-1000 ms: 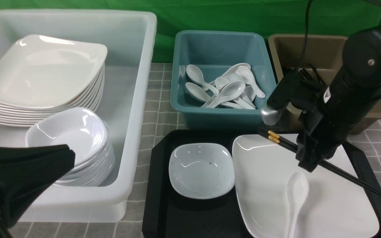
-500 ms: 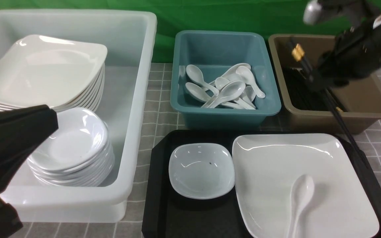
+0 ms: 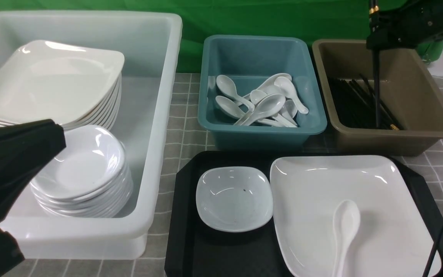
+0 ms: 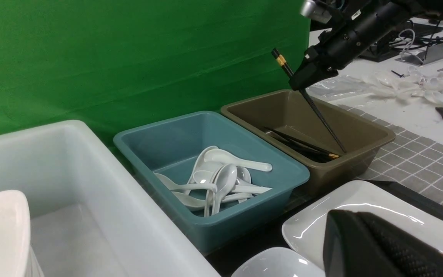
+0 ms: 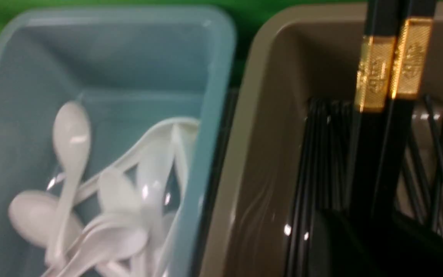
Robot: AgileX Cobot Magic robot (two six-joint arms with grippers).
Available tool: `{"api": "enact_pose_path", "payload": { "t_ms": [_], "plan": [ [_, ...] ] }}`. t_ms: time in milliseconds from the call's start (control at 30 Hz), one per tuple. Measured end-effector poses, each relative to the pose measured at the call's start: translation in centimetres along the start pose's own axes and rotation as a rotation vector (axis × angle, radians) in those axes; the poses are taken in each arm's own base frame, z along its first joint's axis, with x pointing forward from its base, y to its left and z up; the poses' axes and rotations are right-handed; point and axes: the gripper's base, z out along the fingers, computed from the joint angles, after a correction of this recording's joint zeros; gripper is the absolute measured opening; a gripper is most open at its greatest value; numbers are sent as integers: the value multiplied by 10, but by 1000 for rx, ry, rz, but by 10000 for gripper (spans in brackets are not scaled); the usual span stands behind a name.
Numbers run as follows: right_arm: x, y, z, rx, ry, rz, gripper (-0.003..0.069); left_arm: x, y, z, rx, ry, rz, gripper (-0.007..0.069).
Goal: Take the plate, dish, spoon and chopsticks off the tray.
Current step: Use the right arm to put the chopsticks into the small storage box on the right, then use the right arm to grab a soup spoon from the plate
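The black tray (image 3: 183,231) holds the small white dish (image 3: 233,198) and the large white plate (image 3: 383,231). The white spoon (image 3: 344,227) lies on the plate. My right gripper (image 3: 375,40) is shut on the black chopsticks (image 3: 376,88) and holds them upright, gold bands up, tips down inside the brown bin (image 3: 417,96). This grip also shows in the left wrist view (image 4: 302,79) and the right wrist view (image 5: 373,73). My left gripper (image 3: 58,132) hovers over the white tub, left of the tray; only one finger (image 4: 360,242) shows.
A white tub (image 3: 160,115) on the left holds stacked plates and dishes. A teal bin (image 3: 262,132) behind the tray holds several white spoons. The brown bin holds several more black chopsticks. A thin black cable (image 3: 442,227) crosses the tray's right edge.
My right gripper has carried the chopsticks from above the plate up and back over the brown bin, turning them upright. My left gripper has shifted left and up a little.
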Motion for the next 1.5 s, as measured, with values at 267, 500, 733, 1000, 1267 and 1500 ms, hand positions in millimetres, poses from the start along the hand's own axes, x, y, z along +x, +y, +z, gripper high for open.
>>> {"api": "enact_pose_path", "payload": {
  "t_ms": [267, 500, 733, 1000, 1267, 1500],
  "plan": [
    [3, -12, 11, 66, 20, 6, 451, 2, -1, 0, 13, 21, 7, 10],
    [5, 14, -54, 28, 182, -29, 265, 3, -1, 0, 15, 32, 21, 10],
    [26, 58, -107, 94, 268, -73, 207, 5, -2, 0, 23, 55, 41, 10],
    [161, 115, -130, 218, 495, -83, 279, 6, -3, 0, 31, 69, 47, 10],
    [276, 124, -88, 248, 522, 89, 533, 6, -3, 0, 30, 70, 8, 10],
    [289, 125, -53, 253, 531, 88, 462, 6, -3, 0, 30, 70, 4, 10]
  ]
}}
